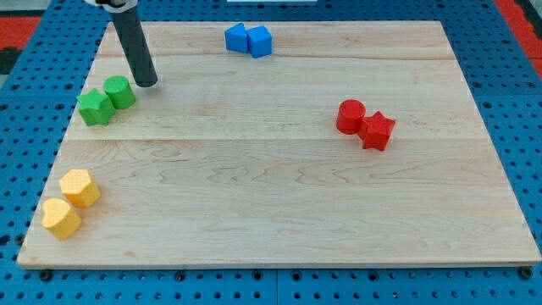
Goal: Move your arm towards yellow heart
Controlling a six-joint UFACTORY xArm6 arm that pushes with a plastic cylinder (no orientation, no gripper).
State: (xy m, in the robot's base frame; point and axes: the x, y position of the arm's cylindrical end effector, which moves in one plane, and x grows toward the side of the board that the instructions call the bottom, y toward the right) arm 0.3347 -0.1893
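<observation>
Two yellow blocks lie close together near the board's bottom left corner. The upper one (80, 187) looks six-sided. The lower one (61, 218) has a rounder outline and seems to be the yellow heart, though its shape is hard to make out. My tip (146, 83) rests on the board near the top left, just right of a green cylinder (119, 91). It is well above the yellow blocks and a little to their right. The rod rises out of the view's top.
A green star (96, 107) touches the green cylinder at its lower left. Two blue blocks (236, 37) (259, 41) sit together at the top middle. A red cylinder (351, 115) and a red star (377, 130) sit together at the right. The wooden board (271, 212) lies on blue pegboard.
</observation>
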